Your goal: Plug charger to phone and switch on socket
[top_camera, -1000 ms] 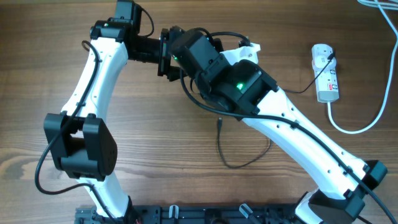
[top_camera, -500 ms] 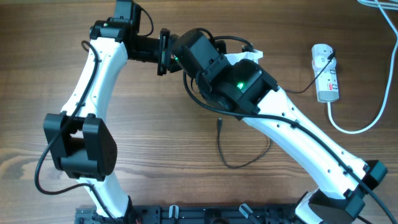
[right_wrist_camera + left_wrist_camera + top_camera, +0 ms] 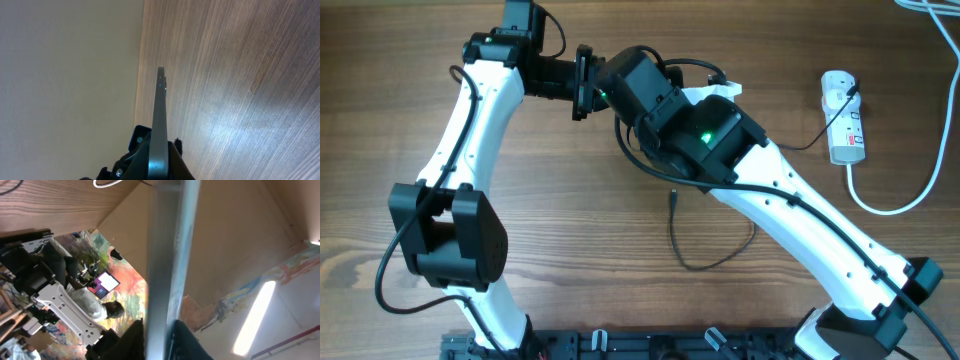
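Observation:
The phone [image 3: 159, 115] shows edge-on as a thin grey slab held above the table. My right gripper [image 3: 159, 144] is shut on its lower end. In the left wrist view the phone [image 3: 167, 255] runs up the frame, and my left gripper [image 3: 158, 323] is closing on it, a dark finger on each side. From overhead both grippers meet at the back centre [image 3: 586, 85], and the phone is hidden between them. The charger [image 3: 705, 265] lies loose on the table, its connector tip [image 3: 673, 197] free. The socket [image 3: 844, 118] lies at the far right with a black plug in it.
A thick white cord [image 3: 900, 205] loops from the socket along the right edge. The right arm [image 3: 790, 215] stretches diagonally over the table above part of the charger cable. The left arm [image 3: 470, 130] stands along the left side.
My left gripper's jaws are closing onto the phone. The phone and both wrists stayed nearly in place. The right gripper has kept its grip.

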`<state>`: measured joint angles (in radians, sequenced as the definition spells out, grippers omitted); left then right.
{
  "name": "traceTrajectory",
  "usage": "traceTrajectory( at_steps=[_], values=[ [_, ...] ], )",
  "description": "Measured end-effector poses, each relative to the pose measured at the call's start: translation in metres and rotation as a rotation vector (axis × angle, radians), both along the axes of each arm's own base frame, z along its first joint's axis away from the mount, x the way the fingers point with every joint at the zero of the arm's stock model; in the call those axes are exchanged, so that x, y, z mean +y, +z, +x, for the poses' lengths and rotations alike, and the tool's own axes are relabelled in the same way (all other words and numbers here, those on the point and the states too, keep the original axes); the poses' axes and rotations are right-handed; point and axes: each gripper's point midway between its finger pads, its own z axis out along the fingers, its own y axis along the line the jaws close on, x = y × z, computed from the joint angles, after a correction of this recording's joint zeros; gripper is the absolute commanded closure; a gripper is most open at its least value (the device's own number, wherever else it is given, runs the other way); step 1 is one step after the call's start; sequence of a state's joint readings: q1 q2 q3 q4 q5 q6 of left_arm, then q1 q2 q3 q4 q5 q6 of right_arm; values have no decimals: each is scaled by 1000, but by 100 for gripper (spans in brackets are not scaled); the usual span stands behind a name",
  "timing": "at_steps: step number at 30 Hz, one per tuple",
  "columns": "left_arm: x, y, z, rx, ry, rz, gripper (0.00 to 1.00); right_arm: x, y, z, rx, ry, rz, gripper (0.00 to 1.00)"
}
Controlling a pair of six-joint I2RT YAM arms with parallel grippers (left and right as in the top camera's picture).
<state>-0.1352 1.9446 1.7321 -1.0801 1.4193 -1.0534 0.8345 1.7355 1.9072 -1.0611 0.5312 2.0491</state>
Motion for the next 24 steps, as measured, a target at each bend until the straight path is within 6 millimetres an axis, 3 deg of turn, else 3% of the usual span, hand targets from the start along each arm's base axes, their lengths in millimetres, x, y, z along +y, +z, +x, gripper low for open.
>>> traceTrajectory(
  at_steps=[4, 6, 10, 11, 15, 19, 24],
  values=[
    [1, 1, 0, 0, 2, -3, 87, 1, 0, 0, 1, 3, 4, 95],
    [2, 1, 1, -9, 2, -7, 95, 2, 1, 0, -1, -9, 21, 95],
    [3, 4, 2, -34, 2, -17, 96, 2, 1, 0, 3, -38, 59, 88],
    [3, 4, 2, -31, 2, -18, 96, 2, 1, 0, 5, -37, 58, 82],
    [2, 0, 1, -4, 6, 5, 96, 1, 2, 0, -6, 3, 3, 35],
    [1, -6, 1, -5, 11, 42, 96, -10, 3, -3, -9, 55, -107, 0],
    [5, -15, 13, -77, 39, 96, 96, -38, 11, -25, 24, 134, -261, 0]
  ],
)
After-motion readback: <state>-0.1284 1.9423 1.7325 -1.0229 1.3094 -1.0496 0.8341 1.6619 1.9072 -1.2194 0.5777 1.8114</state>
